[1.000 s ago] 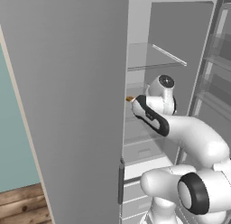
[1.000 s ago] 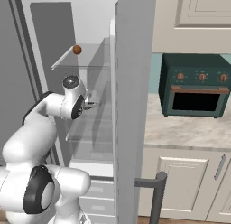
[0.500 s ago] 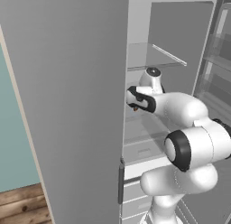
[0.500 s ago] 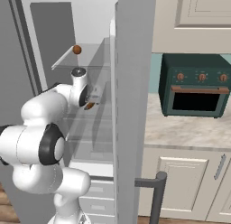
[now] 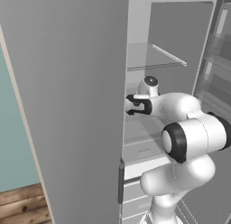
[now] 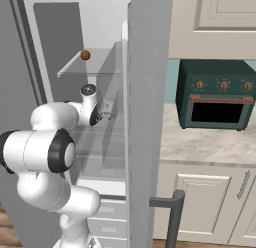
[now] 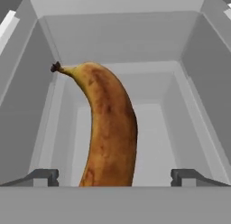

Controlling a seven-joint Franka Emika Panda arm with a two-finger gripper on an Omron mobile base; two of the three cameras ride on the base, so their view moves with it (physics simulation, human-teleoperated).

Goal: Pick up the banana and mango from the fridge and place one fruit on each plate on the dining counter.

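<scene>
The robot's two-finger gripper [image 7: 115, 175] stands spread wide, clamped on nothing, with the curved yellow-brown spotted banana [image 7: 108, 137] rising between its dark fingertips [image 7: 43, 175]. The banana looks light, firm-skinned but bruisable, and a little slick; its thick middle, just beyond the tips, seems the safest hold. It lies on a clear glass shelf inside the tall grey fridge [image 5: 67, 105]. Side walls flank the banana with fair room; the rear wall stands well past its stem.

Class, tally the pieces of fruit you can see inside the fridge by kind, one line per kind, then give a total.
Banana: 1
Mango: 1
Total: 2
</scene>
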